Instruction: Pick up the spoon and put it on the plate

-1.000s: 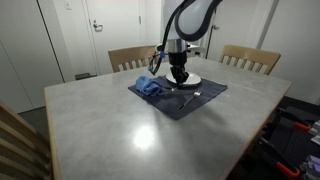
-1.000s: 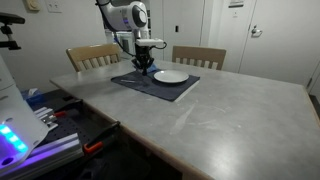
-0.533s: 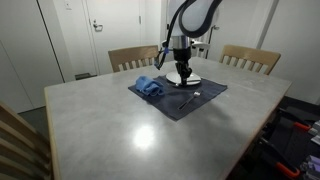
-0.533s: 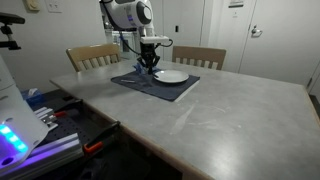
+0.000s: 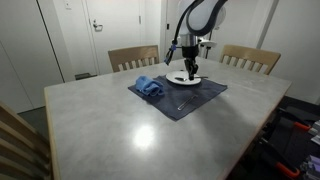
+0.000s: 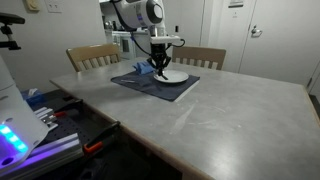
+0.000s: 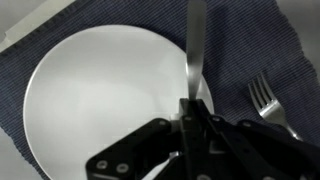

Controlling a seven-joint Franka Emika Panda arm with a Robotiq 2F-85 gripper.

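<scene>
The spoon (image 7: 195, 45) is pinched in my tool (image 7: 190, 108), jaws clamped shut on it. In the wrist view I see its metal shaft running straight out from the fingers, over the rim of the white plate (image 7: 100, 90) on the side nearest a fork (image 7: 266, 98). I cannot make out the spoon's bowl, nor whether it touches the plate. The fork lies just beside the plate on a dark blue placemat (image 7: 250, 35). In an exterior view the arm (image 5: 192, 50) reaches down over the plate, a crumpled blue cloth (image 5: 148, 87) sits at the mat's opposite end, and the grey tabletop (image 5: 110, 130) has two wooden chairs (image 5: 133, 57) behind it
</scene>
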